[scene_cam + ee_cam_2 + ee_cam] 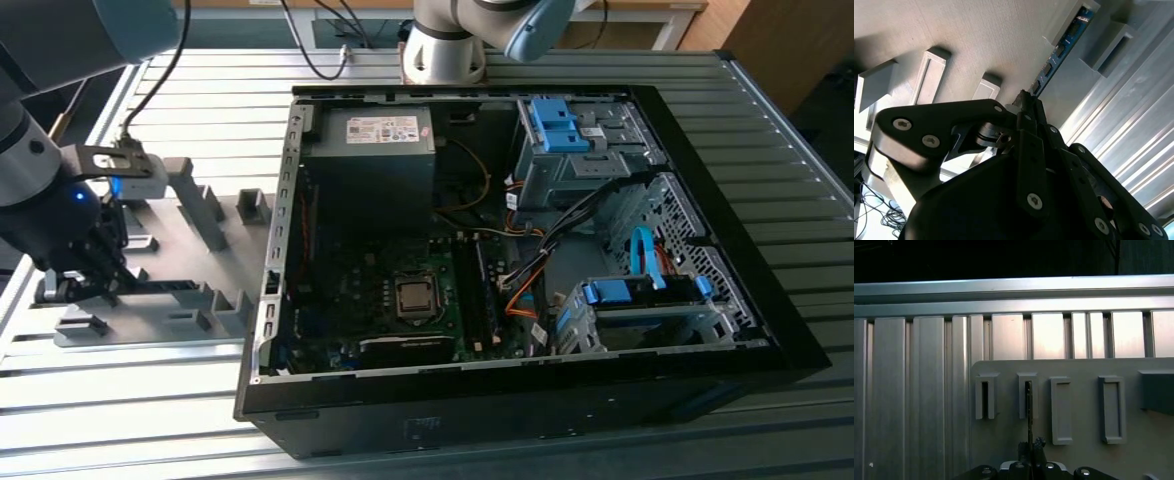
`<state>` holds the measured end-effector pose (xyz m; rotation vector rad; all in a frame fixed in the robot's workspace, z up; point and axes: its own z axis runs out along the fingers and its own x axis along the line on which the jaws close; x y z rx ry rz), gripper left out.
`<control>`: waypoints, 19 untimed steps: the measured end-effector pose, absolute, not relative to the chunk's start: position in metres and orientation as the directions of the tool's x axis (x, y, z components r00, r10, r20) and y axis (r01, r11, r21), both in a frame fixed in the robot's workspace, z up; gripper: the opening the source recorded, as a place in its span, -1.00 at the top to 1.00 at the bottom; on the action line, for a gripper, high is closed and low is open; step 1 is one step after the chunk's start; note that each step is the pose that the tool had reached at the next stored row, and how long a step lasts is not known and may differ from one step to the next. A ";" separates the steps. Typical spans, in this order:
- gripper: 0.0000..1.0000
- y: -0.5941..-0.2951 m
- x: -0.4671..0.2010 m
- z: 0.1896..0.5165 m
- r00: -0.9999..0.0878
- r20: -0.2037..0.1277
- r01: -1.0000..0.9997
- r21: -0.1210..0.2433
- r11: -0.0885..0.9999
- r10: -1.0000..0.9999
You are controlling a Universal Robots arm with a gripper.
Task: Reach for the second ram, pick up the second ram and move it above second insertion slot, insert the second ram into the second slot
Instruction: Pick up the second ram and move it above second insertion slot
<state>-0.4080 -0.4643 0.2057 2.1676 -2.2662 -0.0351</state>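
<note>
Gripper (pixel 1026 100): closed on the second ram (pixel 1064 47) (edge-on between its fingers).
Second ram: in a holder slot (pixel 1022 400) by the grey plate (pixel 1084 410)'s edge.
Label: white sticker (pixel 383 131) on the power supply (pixel 367 175), print unreadable.

The tool (pixel 1026 100) grips the second ram (pixel 1064 43) over a grey plate (pixel 979 35).

Arm (pixel 447 50): silver tubes w/ grey-blue joint caps, black cable to the wrist, small blue light there. Gripper (pixel 1026 100): matte black, angular links, round silver screws & pins.
</note>
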 end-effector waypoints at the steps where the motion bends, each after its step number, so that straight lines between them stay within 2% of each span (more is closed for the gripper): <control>1: 0.73 -0.464 -0.408 0.206 -0.045 -0.011 -0.999 0.020 0.044 -0.999; 19: 0.73 -0.464 -0.408 0.215 -0.045 -0.011 -0.999 0.020 0.044 -0.999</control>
